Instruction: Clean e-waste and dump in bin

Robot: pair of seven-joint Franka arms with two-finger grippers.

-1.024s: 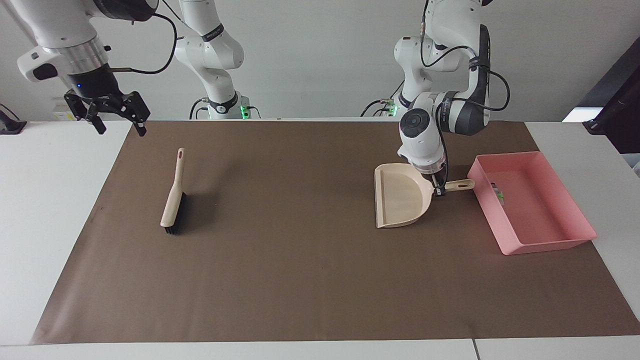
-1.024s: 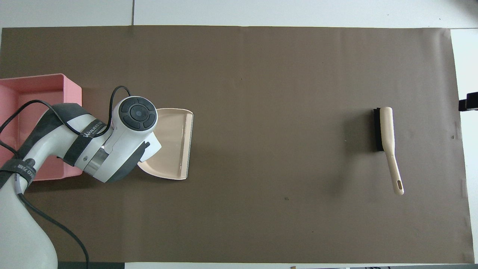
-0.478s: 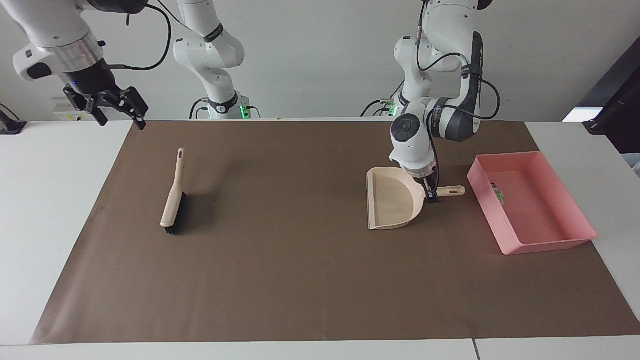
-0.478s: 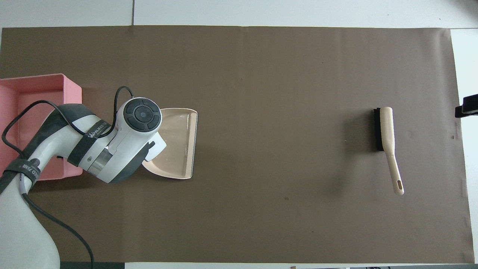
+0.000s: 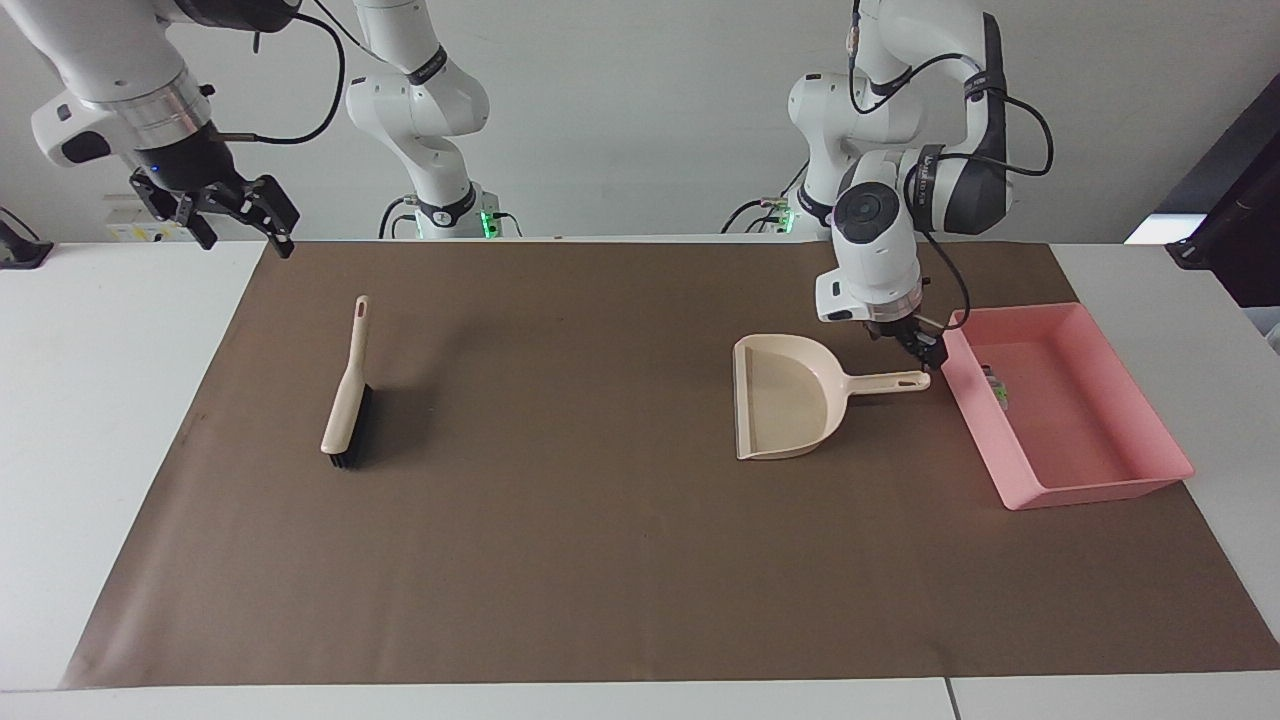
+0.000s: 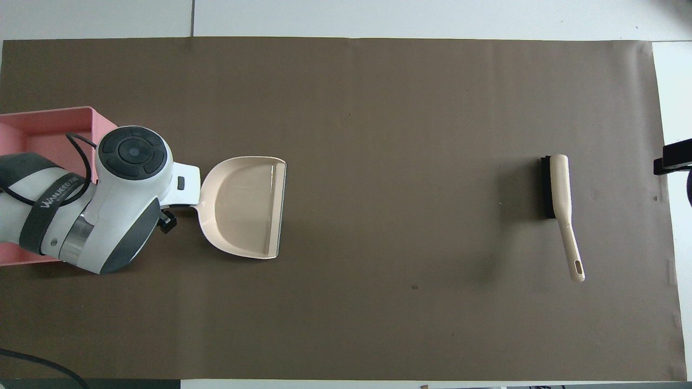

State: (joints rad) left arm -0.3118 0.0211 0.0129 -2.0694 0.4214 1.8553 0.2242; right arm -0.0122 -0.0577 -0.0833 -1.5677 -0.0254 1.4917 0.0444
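Observation:
The pink bin (image 5: 1095, 489) stands at the left arm's end of the table; it also shows in the overhead view (image 6: 51, 115), partly under the left arm. A small white bit of e-waste (image 5: 993, 385) with green and orange parts lies inside it. The dark cylinder is not visible. My left gripper (image 5: 918, 350) is open and empty, raised just above the handle end of the beige dustpan (image 5: 785, 400), beside the bin. The dustpan (image 6: 243, 208) lies flat and empty on the mat. My right gripper (image 5: 235, 215) is open and empty, raised over the right arm's end of the table.
A beige hand brush (image 5: 345, 400) with black bristles lies on the brown mat (image 5: 600, 550) toward the right arm's end; it also shows in the overhead view (image 6: 559, 200). The right gripper's tip (image 6: 672, 156) shows at that view's edge.
My left gripper set the dustpan down on the mat, let go of its handle and rose toward the bin. The right gripper barely moved.

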